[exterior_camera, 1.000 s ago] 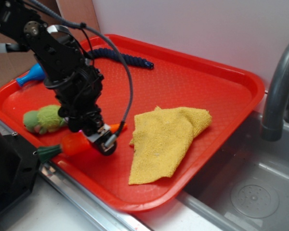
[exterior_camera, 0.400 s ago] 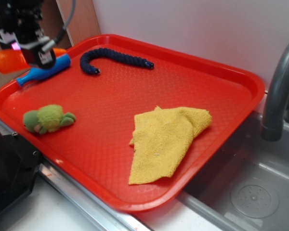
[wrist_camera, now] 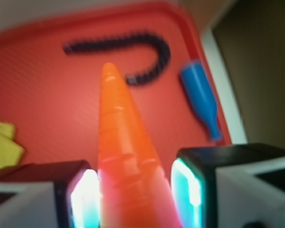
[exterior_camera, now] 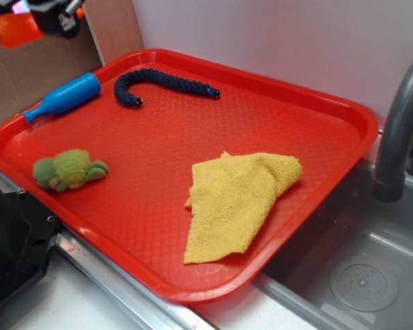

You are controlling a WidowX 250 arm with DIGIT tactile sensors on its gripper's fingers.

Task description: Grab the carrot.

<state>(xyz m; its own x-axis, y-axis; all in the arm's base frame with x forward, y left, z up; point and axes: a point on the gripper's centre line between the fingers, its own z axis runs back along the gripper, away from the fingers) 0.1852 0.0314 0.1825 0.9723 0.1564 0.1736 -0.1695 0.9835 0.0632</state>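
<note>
The carrot (exterior_camera: pixel 14 29), glossy orange, hangs high at the top left corner of the exterior view, above and beyond the tray's left edge. My gripper (exterior_camera: pixel 47 15) is shut on it, and only its black tip shows at the frame's top edge. In the wrist view the carrot (wrist_camera: pixel 123 142) fills the gap of my gripper (wrist_camera: pixel 135 192), with both pads pressed to its sides. Its pointed tip aims away over the tray (wrist_camera: pixel 52 104). The stem end is hidden.
The red tray (exterior_camera: pixel 330 117) holds a blue bottle (exterior_camera: pixel 63 96), a dark blue rope (exterior_camera: pixel 162 81), a green plush toy (exterior_camera: pixel 69 168) and a crumpled yellow cloth (exterior_camera: pixel 237 199). A grey faucet (exterior_camera: pixel 399 124) and metal sink (exterior_camera: pixel 358 275) lie to the right.
The gripper lifted the carrot off the tray's front left, carried it back and up to the top left corner, and rose further since the last frame.
</note>
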